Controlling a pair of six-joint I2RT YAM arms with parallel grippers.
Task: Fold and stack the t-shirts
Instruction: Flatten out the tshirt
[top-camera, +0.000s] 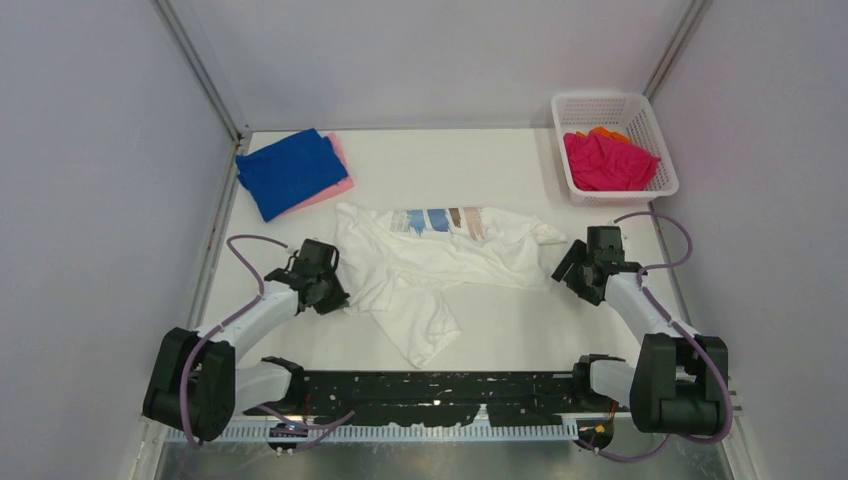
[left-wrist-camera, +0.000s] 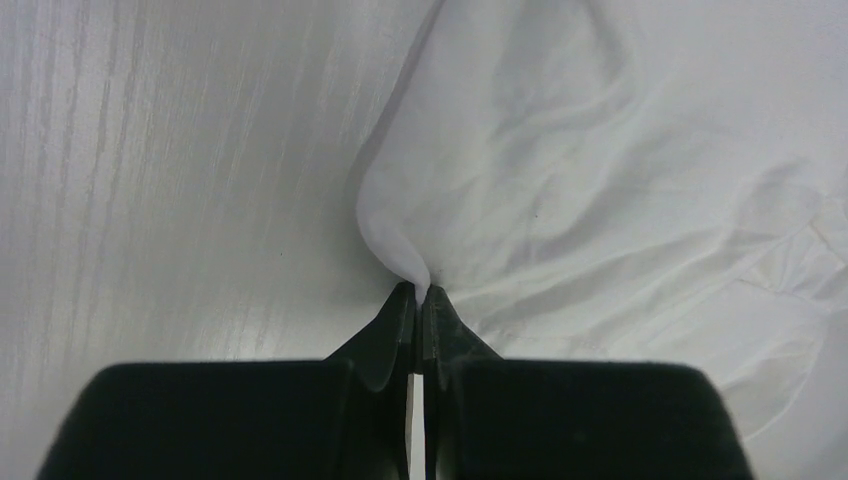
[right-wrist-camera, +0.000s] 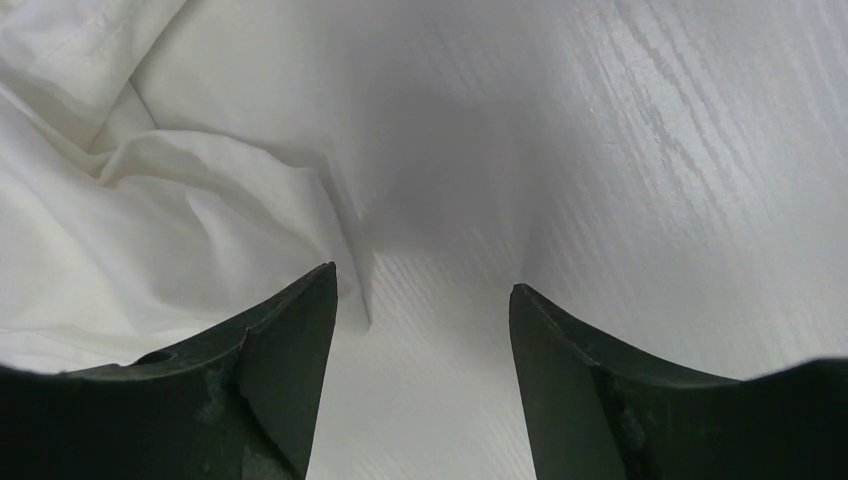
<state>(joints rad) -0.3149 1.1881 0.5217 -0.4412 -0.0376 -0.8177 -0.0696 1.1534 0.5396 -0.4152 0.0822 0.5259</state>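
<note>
Now the right side needs a grip before the shirt can be spread

Crumpled in the middle of the table (top-camera: 520, 330), the white t-shirt (top-camera: 440, 262) lies between the two arms, with one part trailing toward the near edge. The left gripper (left-wrist-camera: 420, 292) has its fingers pressed together on a small peak of the shirt's left edge. The right gripper (right-wrist-camera: 423, 282) has its fingers spread wide over the cloth's right edge, and holds nothing.

The step in hand looks like spreading the shirt flat for folding. To do it well, the right arm should probably slide toward the hem until more cloth sits between its fingers. It should close on one layer if it can, not on a bunched fold. Both arms could then draw apart evenly, since a one-sided tug would likely drag the whole shirt instead of smoothing it.

The overhead view alone shows the rest of the work. A folded blue shirt (top-camera: 290, 172) lies on a pink shirt (top-camera: 343, 178) at the far left. A magenta shirt (top-camera: 605, 160) and an orange shirt (top-camera: 610, 132) wait in the basket (top-camera: 612, 102) at the far right. From above, though, neither grip can be judged. Only the left wrist view shows the pinch, and only the right wrist view shows the cloth's edge between the open fingers
</note>
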